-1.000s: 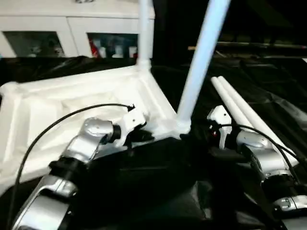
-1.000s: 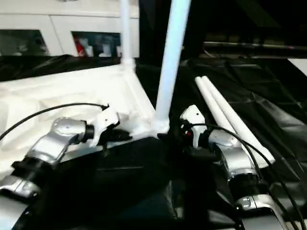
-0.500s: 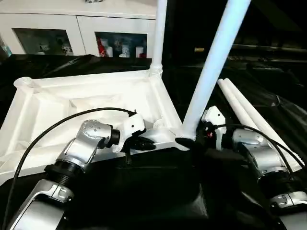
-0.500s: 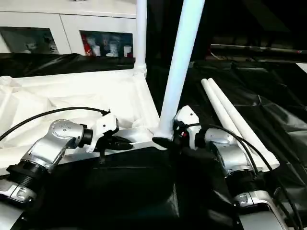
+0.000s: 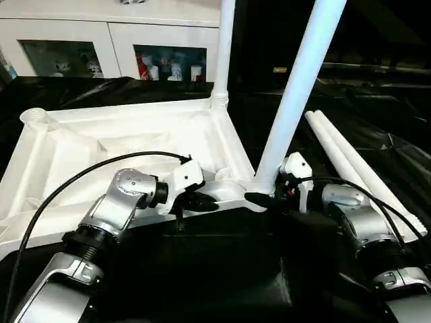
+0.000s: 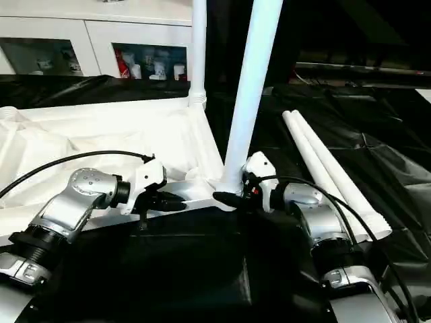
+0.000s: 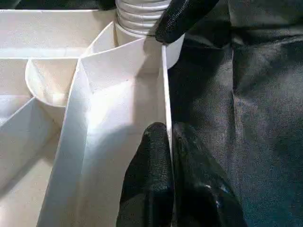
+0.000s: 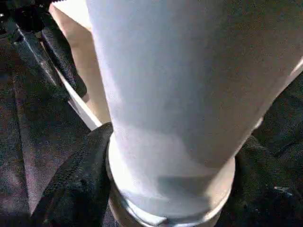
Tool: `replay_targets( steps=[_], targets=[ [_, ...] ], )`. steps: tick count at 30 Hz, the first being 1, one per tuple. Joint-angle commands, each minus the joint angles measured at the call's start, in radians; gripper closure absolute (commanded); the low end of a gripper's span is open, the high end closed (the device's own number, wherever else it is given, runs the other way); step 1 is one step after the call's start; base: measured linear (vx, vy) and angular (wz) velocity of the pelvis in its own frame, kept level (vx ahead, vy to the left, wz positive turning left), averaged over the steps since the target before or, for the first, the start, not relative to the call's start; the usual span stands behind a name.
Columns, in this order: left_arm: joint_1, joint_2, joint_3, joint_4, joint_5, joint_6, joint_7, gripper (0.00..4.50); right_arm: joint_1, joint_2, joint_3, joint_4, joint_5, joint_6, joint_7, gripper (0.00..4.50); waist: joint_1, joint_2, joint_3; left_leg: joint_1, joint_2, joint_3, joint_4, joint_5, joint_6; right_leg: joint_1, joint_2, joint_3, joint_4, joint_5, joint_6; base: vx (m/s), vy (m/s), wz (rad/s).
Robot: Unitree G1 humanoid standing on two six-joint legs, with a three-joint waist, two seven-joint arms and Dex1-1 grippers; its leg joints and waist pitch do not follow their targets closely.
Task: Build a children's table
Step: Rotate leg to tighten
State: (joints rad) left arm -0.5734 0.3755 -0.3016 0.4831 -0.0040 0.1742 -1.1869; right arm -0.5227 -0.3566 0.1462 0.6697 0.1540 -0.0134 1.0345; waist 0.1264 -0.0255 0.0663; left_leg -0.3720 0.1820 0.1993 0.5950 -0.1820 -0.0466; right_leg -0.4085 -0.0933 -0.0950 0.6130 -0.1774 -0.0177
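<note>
Here four white tubular legs show, two upright (image 5: pixel 296 101) in corner sockets of the one upturned ribbed tabletop (image 5: pixel 101 145) on the black surface (image 6: pixel 377 148), two loose (image 5: pixel 357 168) alongside; left tool (image 7: pixel 170 142) pinches the rim, right tool (image 8: pixel 165 189) straddles the near leg's base.

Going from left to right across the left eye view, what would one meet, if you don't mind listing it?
Empty round corner socket → left tool → right tool → two loose white tubular legs.
</note>
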Motion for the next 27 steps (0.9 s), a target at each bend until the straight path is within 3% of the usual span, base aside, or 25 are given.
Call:
replay_targets(
  steps=[1,4,7,9,10,11,12,13,14,15,16,17,19,21,27],
  targets=[
    [0.008,-0.017,0.004,-0.041,-0.033,-0.017,-0.013,4.5,-0.003,0.007,-0.011,0.006,-0.006,0.002,-0.016,1.74,0.0,-0.007,-0.078,0.012,0.056,-0.023,-0.062,-0.121,0.069,0.057,-0.074,0.059,-0.06,-0.171,-0.229,0.0,0.0,0.0],
    [-0.003,-0.044,0.015,0.006,-0.01,-0.032,0.063,4.5,0.007,0.045,-0.038,0.046,-0.02,0.008,-0.147,1.76,-0.008,-0.005,-0.077,0.013,0.057,-0.024,-0.065,-0.137,0.056,0.054,-0.073,0.06,-0.063,-0.175,-0.231,0.0,0.0,0.0],
    [-0.031,-0.097,0.034,0.092,0.037,-0.035,0.232,4.5,0.008,0.105,-0.085,0.129,-0.035,0.014,-0.362,1.76,-0.018,-0.004,-0.071,0.021,0.054,-0.026,-0.07,-0.203,0.02,0.053,-0.076,0.059,-0.082,-0.288,-0.206,0.0,0.0,0.0],
    [-0.042,-0.131,0.043,0.125,0.052,-0.019,0.313,4.5,0.001,0.137,-0.106,0.169,-0.041,0.016,-0.476,1.76,-0.022,0.005,-0.068,0.026,0.055,-0.029,-0.074,-0.244,-0.004,0.051,-0.078,0.059,-0.091,-0.357,-0.187,0.0,0.0,0.0],
    [-0.044,-0.14,0.046,0.132,0.055,-0.012,0.334,4.5,-0.003,0.146,-0.112,0.18,-0.043,0.019,-0.51,1.76,-0.025,0.0,-0.068,0.027,0.052,-0.03,-0.075,-0.266,-0.009,0.051,-0.077,0.057,-0.096,-0.395,-0.171,0.0,0.0,0.0],
    [-0.064,-0.215,0.06,0.177,0.073,0.034,0.486,4.5,-0.037,0.201,-0.146,0.249,-0.052,0.038,-0.721,1.76,-0.03,0.007,-0.065,0.03,0.053,-0.03,-0.078,-0.281,-0.02,0.043,-0.074,0.06,-0.099,-0.416,-0.164,0.0,0.0,0.0],
    [-0.07,-0.234,0.064,0.187,0.075,0.046,0.521,4.5,-0.047,0.213,-0.153,0.265,-0.053,0.045,-0.767,1.76,-0.032,0.005,-0.063,0.035,0.051,-0.031,-0.078,-0.298,-0.026,0.041,-0.075,0.058,-0.102,-0.446,-0.16,0.0,0.0,0.0],
    [-0.07,-0.234,0.064,0.187,0.075,0.046,0.521,4.5,-0.047,0.213,-0.153,0.265,-0.053,0.045,-0.767,1.76,-0.033,0.003,-0.063,0.038,0.048,-0.032,-0.077,-0.318,-0.026,0.041,-0.074,0.055,-0.107,-0.484,-0.151,0.0,0.0,0.0],
    [-0.084,-0.287,0.066,0.21,0.081,0.072,0.594,4.5,-0.082,0.246,-0.16,0.306,-0.06,0.059,-0.863,1.76,-0.034,0.004,-0.064,0.042,0.044,-0.032,-0.072,-0.336,-0.015,0.038,-0.078,0.054,-0.117,-0.542,-0.128,0.0,0.0,0.0],
    [-0.088,-0.304,0.063,0.218,0.086,0.075,0.608,4.5,-0.094,0.257,-0.156,0.317,-0.069,0.057,-0.881,1.76,-0.034,0.004,-0.064,0.042,0.044,-0.032,-0.072,-0.336,-0.015,0.038,-0.078,0.054,-0.117,-0.542,-0.128,0.0,0.0,0.0],
    [-0.091,-0.317,0.048,0.223,0.098,0.075,0.607,4.5,-0.108,0.27,-0.141,0.323,-0.085,0.047,-0.883,1.76,-0.035,0.006,-0.062,0.046,0.042,-0.035,-0.071,-0.369,-0.007,0.034,-0.079,0.048,-0.128,-0.599,-0.099,0.0,0.0,0.0],
    [-0.093,-0.316,0.032,0.228,0.115,0.066,0.596,4.5,-0.118,0.278,-0.128,0.325,-0.097,0.034,-0.867,1.76,-0.036,0.004,-0.063,0.039,0.041,-0.038,-0.074,-0.371,-0.001,0.041,-0.08,0.045,-0.131,-0.609,-0.081,0.0,0.0,0.0],
    [-0.094,-0.316,0.03,0.232,0.12,0.062,0.595,4.5,-0.121,0.28,-0.126,0.328,-0.099,0.03,-0.866,1.76,-0.035,0.006,-0.067,0.037,0.043,-0.04,-0.078,-0.363,0.003,0.043,-0.08,0.045,-0.13,-0.593,-0.075,0.0,0.0,0.0],
    [-0.096,-0.295,0.035,0.23,0.119,0.044,0.565,4.5,-0.122,0.286,-0.139,0.312,-0.068,-0.008,-0.783,1.21,-0.034,0.003,-0.071,0.03,0.047,-0.039,-0.083,-0.321,0.017,0.05,-0.08,0.048,-0.122,-0.515,-0.088,0.0,0.0,0.0],
    [-0.091,-0.24,0.033,0.221,0.12,0.005,0.507,4.5,-0.13,0.25,-0.146,0.281,-0.055,-0.046,-0.7,0.72,-0.042,-0.003,-0.073,0.015,0.049,-0.039,-0.086,-0.275,0.03,0.058,-0.081,0.049,-0.11,-0.448,-0.117,0.0,0.0,0.0]
  ],
)
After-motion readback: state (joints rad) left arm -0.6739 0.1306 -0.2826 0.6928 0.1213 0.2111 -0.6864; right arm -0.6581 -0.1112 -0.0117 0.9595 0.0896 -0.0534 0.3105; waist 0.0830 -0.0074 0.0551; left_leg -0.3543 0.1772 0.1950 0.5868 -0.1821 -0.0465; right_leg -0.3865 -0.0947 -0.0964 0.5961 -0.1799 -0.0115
